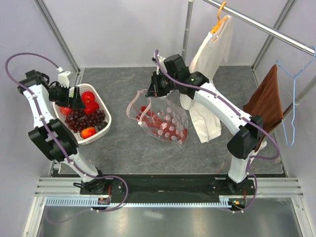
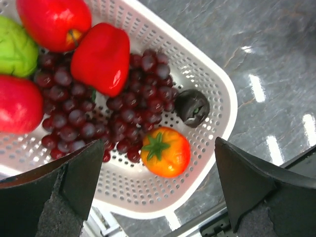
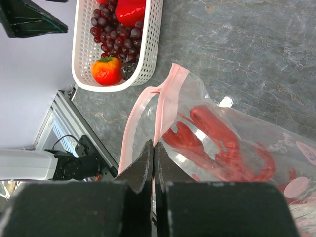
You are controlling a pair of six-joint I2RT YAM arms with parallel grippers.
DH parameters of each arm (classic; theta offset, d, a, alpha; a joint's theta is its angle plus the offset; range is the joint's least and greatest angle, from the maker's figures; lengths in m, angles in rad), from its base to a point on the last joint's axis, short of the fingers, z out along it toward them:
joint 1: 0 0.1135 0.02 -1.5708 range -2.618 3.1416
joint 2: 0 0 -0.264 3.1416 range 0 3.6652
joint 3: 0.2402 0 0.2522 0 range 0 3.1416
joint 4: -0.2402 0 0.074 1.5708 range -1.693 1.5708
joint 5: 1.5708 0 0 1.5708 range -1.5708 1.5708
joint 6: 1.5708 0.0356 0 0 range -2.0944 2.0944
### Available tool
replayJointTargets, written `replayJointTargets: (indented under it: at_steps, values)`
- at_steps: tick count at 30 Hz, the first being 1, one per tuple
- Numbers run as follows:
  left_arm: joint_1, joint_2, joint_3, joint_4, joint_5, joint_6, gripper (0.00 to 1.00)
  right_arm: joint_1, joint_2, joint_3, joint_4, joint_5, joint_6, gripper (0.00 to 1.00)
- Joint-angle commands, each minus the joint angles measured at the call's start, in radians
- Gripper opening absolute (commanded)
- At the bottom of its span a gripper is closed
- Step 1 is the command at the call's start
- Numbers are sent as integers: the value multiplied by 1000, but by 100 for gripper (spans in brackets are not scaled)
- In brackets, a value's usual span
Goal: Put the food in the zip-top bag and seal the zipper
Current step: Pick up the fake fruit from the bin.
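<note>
The clear zip-top bag (image 1: 165,123) lies mid-table with a red lobster inside. Its mouth is lifted and gapes. My right gripper (image 3: 154,148) is shut on one lip of the pink zipper (image 3: 170,94), and the other lip hangs free to the left. More food lies in the white basket (image 2: 222,94): a red apple (image 2: 54,19), dark purple grapes (image 2: 133,98), a tomato (image 2: 165,151), a green piece (image 2: 15,47) and other red pieces. Above the basket my left gripper (image 2: 159,148) hangs open, nothing between its fingers, the tomato right below.
A cream shirt (image 1: 210,64) on an orange hanger drapes down to the table just right of the bag. A brown cloth (image 1: 266,101) hangs on a blue hanger at the far right. The basket (image 1: 106,123) stands at the left, close to the frame post.
</note>
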Motion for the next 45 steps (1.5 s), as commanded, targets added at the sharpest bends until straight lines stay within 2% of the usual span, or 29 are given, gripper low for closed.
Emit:
replayJointTargets:
  at_steps: [1, 6, 10, 11, 13, 16, 20, 23, 25, 26, 30, 37, 45]
  values:
    - [15, -75, -33, 66, -135, -24, 100, 1, -54, -26, 31, 6, -8, 0]
    - [-2, -112, -79, 114, -219, 74, 100, 1, -74, -62, 33, 8, -22, 0]
    - [-138, -199, -224, 293, -474, 144, 100, 2, -82, -67, 31, 0, -24, 0]
    - [-158, -213, -243, 325, -497, 149, 100, 1, -82, -66, 31, -3, -24, 0]
    - [-201, -198, -237, 356, -549, 128, 100, 1, -85, -67, 31, -1, -27, 0]
    - [-200, -114, -159, 358, -576, 56, 100, 1, -92, -78, 28, 5, -39, 0]
    - [-177, -32, -61, 318, -505, 14, 100, 1, -100, -92, 22, 19, -53, 0]
    - [-178, -2, -30, 211, -343, 117, 100, 1, -102, -90, 16, 39, -74, 0]
    - [-175, 9, -33, 171, -254, 201, 94, 1, -99, -89, 13, 52, -79, 0]
    - [-175, 24, -35, 166, -234, 213, 86, 2, -97, -90, 11, 55, -88, 0]
    - [-177, 78, 13, 163, -114, 243, 84, 15, -86, -90, 1, 69, -109, 0]
    - [-168, 201, 154, 257, -30, 139, 77, 16, -68, -64, -15, 72, -117, 0]
    - [-163, 325, 275, 335, -88, 14, 83, 16, -68, -69, -10, 39, -93, 0]
